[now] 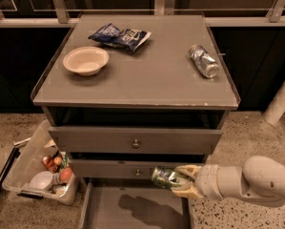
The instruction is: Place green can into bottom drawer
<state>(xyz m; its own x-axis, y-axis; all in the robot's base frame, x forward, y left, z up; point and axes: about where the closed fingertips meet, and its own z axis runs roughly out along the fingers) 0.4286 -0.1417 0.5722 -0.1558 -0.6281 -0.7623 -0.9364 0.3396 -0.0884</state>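
My gripper (182,181) comes in from the lower right on a white arm and is shut on the green can (165,177), which lies on its side in the air. The can hangs above the right part of the bottom drawer (104,209), which is pulled out and shows a flat grey floor with the can's shadow on it. The can is level with the front of the middle drawer (108,168) and just right of its knob.
On the cabinet top (142,75) lie a beige bowl (85,59), a blue chip bag (119,36) and a silver-grey can (203,61). A clear bin (35,171) with food items stands on the floor at the left. The top drawer (136,140) is closed.
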